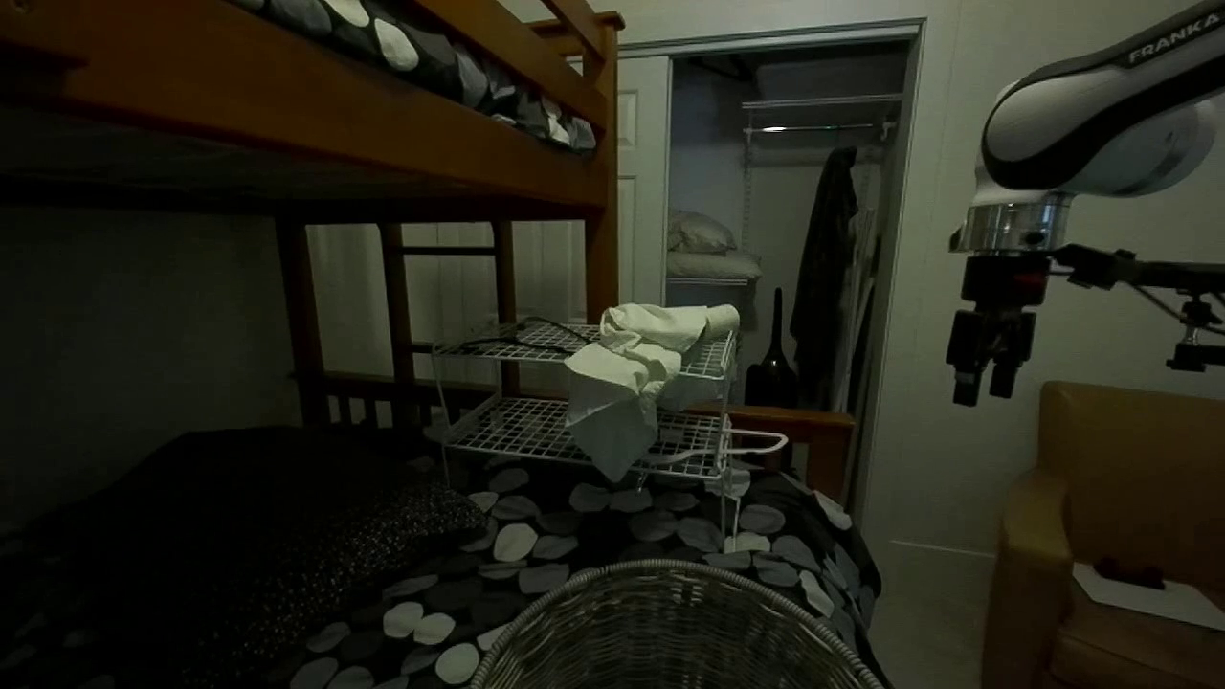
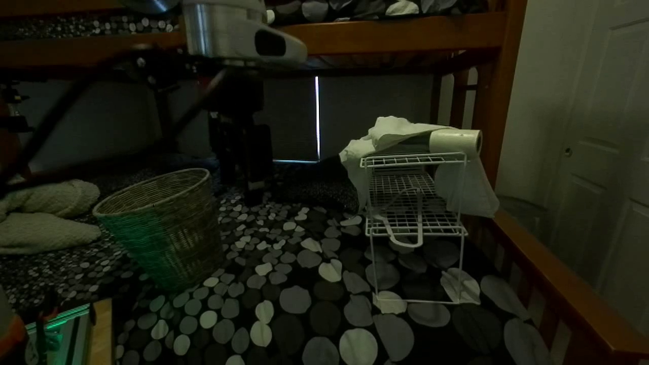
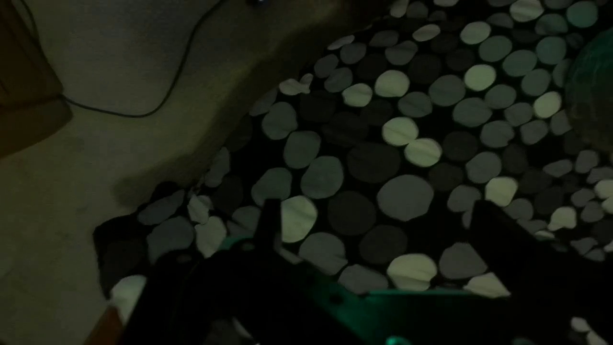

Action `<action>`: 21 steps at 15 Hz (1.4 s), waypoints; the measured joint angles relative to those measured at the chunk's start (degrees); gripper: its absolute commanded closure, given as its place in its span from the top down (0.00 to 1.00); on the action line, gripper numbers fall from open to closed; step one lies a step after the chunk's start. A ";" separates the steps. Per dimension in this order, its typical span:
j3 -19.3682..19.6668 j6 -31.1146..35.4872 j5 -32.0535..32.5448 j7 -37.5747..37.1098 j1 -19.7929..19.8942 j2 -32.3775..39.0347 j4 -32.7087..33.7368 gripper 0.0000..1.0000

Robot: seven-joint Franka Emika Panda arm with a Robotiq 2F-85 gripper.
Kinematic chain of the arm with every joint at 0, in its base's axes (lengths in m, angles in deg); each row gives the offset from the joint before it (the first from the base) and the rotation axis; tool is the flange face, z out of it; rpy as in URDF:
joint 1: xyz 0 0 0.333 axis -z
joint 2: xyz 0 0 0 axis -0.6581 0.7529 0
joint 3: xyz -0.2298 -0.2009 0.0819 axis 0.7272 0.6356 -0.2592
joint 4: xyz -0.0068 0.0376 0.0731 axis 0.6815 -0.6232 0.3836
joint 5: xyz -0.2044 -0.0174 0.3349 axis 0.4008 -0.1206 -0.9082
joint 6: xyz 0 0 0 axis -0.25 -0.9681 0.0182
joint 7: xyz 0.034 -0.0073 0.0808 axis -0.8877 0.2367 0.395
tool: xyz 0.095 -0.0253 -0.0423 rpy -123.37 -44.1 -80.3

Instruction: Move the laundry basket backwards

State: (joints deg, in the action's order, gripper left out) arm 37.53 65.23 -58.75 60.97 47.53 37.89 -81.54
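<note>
Wicker laundry basket [image 3: 591, 91] is up & R of the gripper [image 3: 377, 208] in the wrist view, cut by the frame's edge; fingers [image 3: 507, 235] wide apart, nothing held. Prob. needs a reach that way 1st. In an exterior view the basket [image 2: 162, 233] stands mouth-up, L of ctr, on spotted bedspread [image 2: 296, 301]; wire rack [image 2: 436, 220] R of ctr.

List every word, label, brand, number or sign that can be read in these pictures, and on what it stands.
"FRANKA": on the robot arm, in an exterior view.
Too small or dark to tell: any print on the flat white thing on the armchair.
Nothing else is readable, and I see no lettering on the laundry basket.
</note>
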 measured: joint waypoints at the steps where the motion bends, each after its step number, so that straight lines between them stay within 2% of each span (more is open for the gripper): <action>1: -1.24 -0.03 -1.57 0.06 -1.75 0.05 -2.06 1.00; 4: -6.47 -0.05 -5.51 0.12 -7.38 -0.19 -8.29 1.00; 7: -12.71 -0.05 -10.63 0.15 -14.92 -1.28 -12.27 1.00; 11: -20.93 -0.03 -18.26 -0.03 -26.63 -3.66 -11.87 1.00; 13: -23.45 0.94 -20.30 0.11 -31.30 -4.33 -11.66 1.00; 15: -23.83 1.31 -20.44 0.25 -32.48 -4.44 -11.71 1.00; 18: -23.65 1.91 -20.41 -0.17 -32.03 -4.44 -11.79 1.00; 21: -25.48 11.57 -23.85 -5.13 -32.02 -3.51 -12.05 1.00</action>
State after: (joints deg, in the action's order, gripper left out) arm 12.05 76.79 -82.60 55.84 15.51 34.38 -93.59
